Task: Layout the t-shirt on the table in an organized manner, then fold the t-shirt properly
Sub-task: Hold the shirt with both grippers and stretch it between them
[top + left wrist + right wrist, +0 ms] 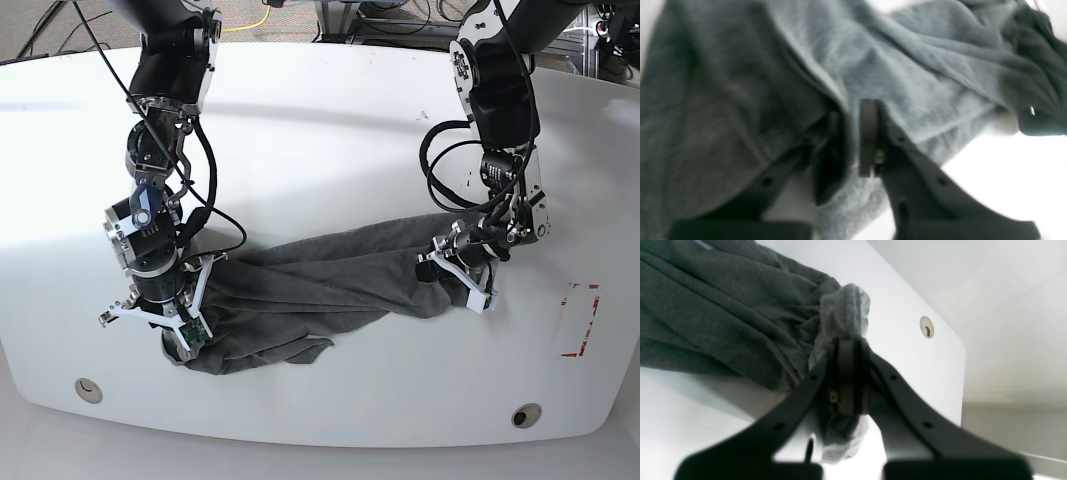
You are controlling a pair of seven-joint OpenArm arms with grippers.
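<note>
On the glossy white table (320,150), crumpled t-shirt (300,285), red-tape mark (577,320)

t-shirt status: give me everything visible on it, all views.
The t-shirt is plain dark heather-grey knit, soft and heavily wrinkled, with no print showing. It is not laid flat: it stretches as a bunched, twisted band across the front of the white table between the two arms, with a loose fold sagging onto the tabletop near the middle. The right claw is shut on a bunched end of it, and the left claw pinches a fold at the other end. Collar and sleeves cannot be made out.
</note>
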